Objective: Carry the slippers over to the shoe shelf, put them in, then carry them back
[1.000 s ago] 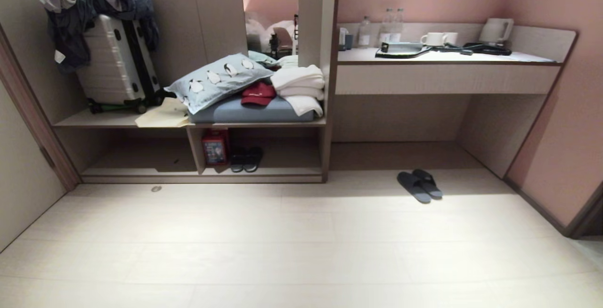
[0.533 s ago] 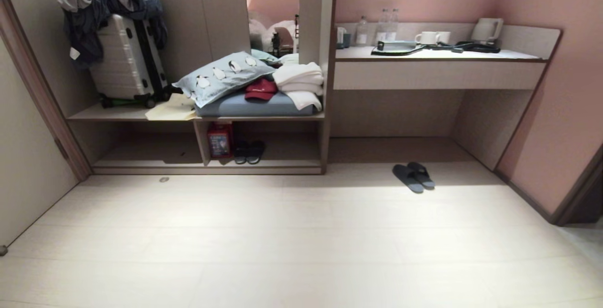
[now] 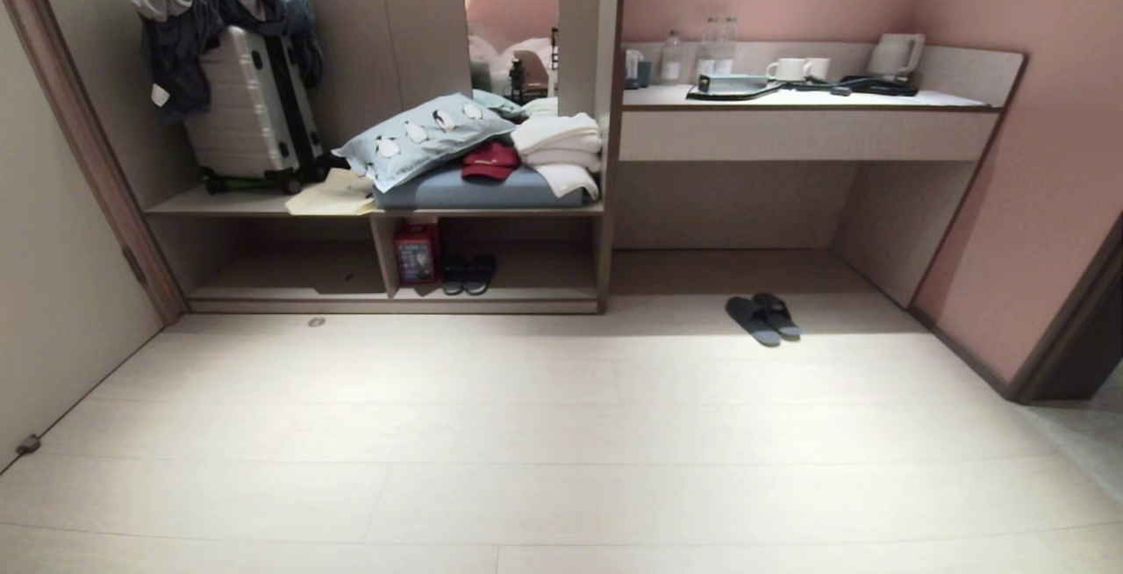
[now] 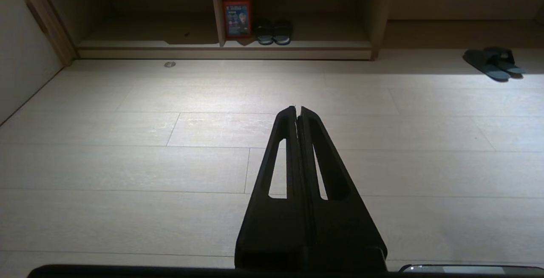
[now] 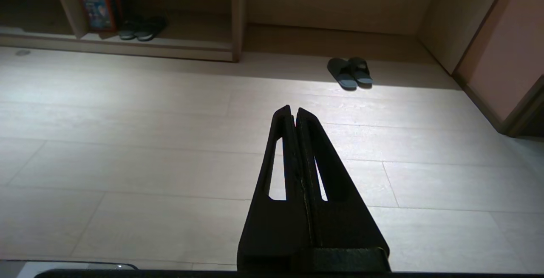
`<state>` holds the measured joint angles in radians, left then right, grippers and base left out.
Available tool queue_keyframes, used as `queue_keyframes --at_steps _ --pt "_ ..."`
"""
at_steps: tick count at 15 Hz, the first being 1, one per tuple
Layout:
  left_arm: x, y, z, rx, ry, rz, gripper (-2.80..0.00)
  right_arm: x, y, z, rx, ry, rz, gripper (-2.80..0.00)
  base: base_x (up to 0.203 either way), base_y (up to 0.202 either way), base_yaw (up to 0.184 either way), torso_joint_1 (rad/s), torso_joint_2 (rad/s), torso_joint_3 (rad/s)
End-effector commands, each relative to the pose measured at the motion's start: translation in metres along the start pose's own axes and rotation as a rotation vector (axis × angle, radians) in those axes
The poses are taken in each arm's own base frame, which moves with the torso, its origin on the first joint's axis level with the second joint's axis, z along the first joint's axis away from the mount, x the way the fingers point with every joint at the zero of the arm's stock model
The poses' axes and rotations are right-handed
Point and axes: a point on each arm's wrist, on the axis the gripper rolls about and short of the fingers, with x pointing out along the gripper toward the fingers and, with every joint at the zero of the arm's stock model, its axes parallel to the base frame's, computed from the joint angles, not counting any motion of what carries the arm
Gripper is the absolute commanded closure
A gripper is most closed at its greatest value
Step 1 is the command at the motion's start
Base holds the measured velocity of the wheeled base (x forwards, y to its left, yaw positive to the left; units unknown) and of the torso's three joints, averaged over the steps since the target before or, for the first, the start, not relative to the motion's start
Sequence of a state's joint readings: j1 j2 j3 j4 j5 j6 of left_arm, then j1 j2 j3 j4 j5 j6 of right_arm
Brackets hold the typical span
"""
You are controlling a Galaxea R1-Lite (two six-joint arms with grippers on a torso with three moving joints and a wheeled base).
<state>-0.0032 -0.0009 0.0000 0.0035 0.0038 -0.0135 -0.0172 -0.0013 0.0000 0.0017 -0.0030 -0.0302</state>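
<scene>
Lying side by side on the floor, the slippers [image 3: 761, 319] sit before the desk recess.
Left gripper [image 4: 297, 110] and right gripper [image 5: 294, 109] hover, fingers pressed together, empty.

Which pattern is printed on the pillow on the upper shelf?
The pillow is pale blue-grey with small penguins; the head view shows it best.

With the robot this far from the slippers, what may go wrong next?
1. A blacker pair already sits in the shoe shelf beside a red box; the robot might take it for the grey slippers on the floor.
2. The slippers overlap, so one grasp may lift only one.
3. Both the left gripper and right gripper are shut and must open first.
</scene>
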Motion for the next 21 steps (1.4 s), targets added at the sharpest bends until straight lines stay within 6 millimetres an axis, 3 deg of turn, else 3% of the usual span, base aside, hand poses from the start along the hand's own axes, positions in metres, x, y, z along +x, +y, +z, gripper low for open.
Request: queue_keyframes --at_steps 1,21 --pt "0.0002 0.0000 -0.0004 0.000 0.002 0.001 0.00 0.0000 0.0000 0.0000 0.000 0.000 0.000 0.00 0.000 0.000 0.000 0.000 0.00 0.000" --pt "0.0002 0.0000 -0.0004 0.003 0.002 0.001 0.00 -0.0001 0.0000 0.0001 0.002 -0.004 0.002 0.00 0.000 0.000 0.000 0.000 0.00 0.000"
